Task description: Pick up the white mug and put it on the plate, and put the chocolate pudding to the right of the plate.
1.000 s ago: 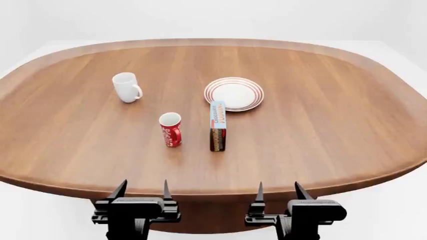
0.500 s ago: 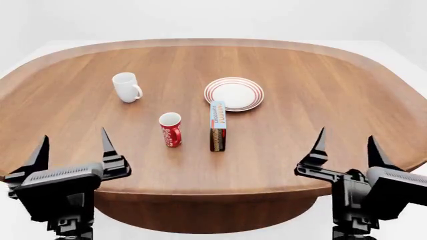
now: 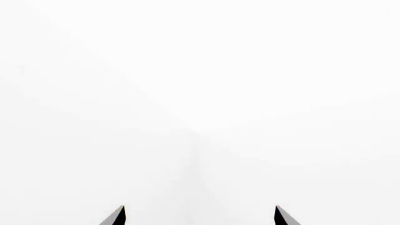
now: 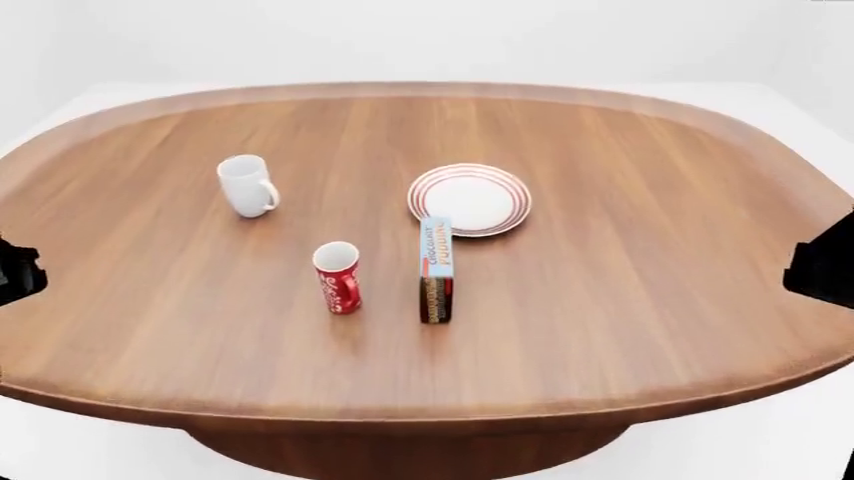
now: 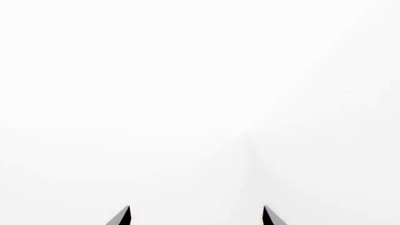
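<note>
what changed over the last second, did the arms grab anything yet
No grab. Both arms swung outward from low centre to the head view's side edges; the left gripper and right gripper are open and empty. The white mug, plate, chocolate pudding and red cup stayed put.

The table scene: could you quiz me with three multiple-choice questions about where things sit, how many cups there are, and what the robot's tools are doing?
1. The chocolate pudding stands
A. on the plate
B. between red cup and plate
C. behind the white mug

2. Cups on the table:
A. one
B. two
C. three

3. The left tool and right tool are
A. open, empty
B. shut on the mug
C. holding the carton

Answers: 1 B, the red cup is at its left and the plate just beyond; 2 B, the white mug and the red cup; 3 A, tips apart, nothing between.
</note>
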You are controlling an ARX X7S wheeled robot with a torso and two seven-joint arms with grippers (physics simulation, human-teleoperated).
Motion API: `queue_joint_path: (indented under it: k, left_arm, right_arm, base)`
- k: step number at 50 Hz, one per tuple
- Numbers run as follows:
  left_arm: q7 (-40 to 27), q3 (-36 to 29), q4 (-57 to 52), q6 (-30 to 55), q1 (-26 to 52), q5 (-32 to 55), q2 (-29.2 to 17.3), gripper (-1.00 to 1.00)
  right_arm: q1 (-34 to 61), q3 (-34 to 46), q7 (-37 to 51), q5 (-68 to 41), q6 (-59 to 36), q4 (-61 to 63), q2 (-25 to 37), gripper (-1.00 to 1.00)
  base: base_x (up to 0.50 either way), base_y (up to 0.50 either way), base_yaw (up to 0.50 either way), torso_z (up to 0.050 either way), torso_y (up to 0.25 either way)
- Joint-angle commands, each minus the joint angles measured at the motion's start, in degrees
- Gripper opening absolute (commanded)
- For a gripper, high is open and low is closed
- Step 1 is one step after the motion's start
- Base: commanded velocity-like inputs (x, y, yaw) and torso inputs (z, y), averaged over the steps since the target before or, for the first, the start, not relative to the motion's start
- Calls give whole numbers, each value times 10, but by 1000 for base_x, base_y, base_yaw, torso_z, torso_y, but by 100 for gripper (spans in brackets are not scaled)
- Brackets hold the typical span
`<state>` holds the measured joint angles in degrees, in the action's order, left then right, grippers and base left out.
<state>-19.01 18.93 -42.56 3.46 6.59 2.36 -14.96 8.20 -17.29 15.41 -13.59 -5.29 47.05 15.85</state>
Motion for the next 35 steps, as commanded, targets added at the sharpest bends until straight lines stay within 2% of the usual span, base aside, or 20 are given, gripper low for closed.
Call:
queue_joint_path:
  k: [1,35]
  left_arm:
    - [1,36,-28,-13,-6,-13,0,100]
    - [-6,24,-21,-13,-9,-17,-7,100]
  right_arm:
    - [0,-27,-12,9,12,51,9,100]
    - [-19,10,-27,14,38,38,17,100]
  base:
    - [500,0,0,0,0]
    - [500,0,0,0,0]
